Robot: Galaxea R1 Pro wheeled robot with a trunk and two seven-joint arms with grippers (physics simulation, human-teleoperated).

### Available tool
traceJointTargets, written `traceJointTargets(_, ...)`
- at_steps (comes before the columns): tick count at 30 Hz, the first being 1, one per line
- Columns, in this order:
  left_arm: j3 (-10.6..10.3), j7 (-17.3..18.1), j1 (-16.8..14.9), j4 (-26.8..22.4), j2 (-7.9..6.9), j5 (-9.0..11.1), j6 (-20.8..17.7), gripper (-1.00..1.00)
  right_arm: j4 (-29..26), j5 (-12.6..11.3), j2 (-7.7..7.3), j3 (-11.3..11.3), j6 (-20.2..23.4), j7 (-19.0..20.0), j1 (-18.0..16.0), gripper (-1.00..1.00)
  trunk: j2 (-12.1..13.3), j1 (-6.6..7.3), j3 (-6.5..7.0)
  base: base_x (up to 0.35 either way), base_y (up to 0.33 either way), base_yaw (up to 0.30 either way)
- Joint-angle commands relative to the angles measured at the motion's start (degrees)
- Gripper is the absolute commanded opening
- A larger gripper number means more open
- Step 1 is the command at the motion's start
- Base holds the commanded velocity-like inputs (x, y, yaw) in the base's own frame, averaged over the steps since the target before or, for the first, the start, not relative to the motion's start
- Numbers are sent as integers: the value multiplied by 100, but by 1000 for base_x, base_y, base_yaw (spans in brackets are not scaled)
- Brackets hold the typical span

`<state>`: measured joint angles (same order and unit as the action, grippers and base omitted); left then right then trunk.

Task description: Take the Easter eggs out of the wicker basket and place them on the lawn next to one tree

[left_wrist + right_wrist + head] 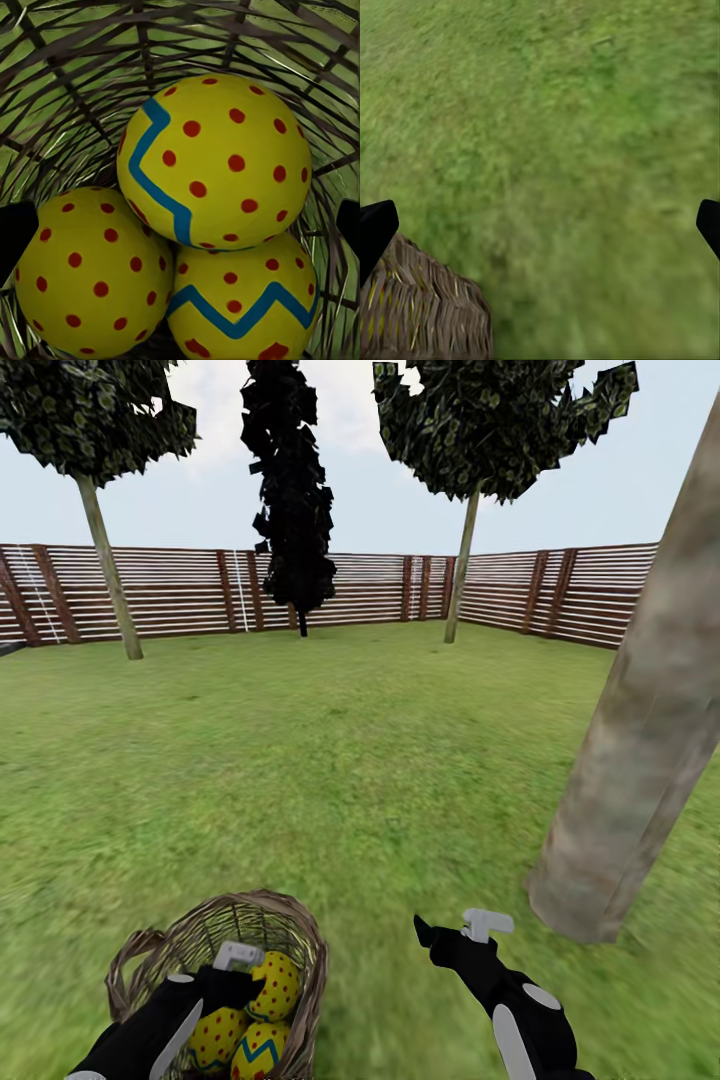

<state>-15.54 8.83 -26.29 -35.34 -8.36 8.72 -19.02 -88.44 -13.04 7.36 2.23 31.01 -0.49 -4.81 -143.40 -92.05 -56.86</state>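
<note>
Your lawn [350, 760] spreads wide, a grey trunk [640, 740] at your right. The wicker basket [290, 930] holds all three eggs [214, 161]. Your left tool [225, 970] hangs spread over them; your right tool [455, 930] hovers wide above grass.

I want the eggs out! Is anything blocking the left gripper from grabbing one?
No. The left gripper hangs open above the basket, and the top egg lies uncovered right beneath it, resting on the other two. The basket has no lid.
</note>
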Motion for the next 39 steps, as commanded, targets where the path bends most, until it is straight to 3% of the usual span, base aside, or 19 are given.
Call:
traceJointTargets(1, -29, -10, -4, -11, -8, 59, -31, 100, -7, -24, 2, -3, 28, -5, -3, 100, -4, -1, -29, 0, 0, 0)
traceJointTargets(11, -28, -4, -6, -19, 4, 59, -23, 100, -7, -24, 2, -3, 28, -4, -3, 100, -18, -27, -250, 0, 0, 0)
traceJointTargets(39, -35, -13, 1, -25, 26, 59, -11, 100, -7, -25, 2, -3, 28, -4, -3, 100, -18, -27, -250, 6, 0, 0)
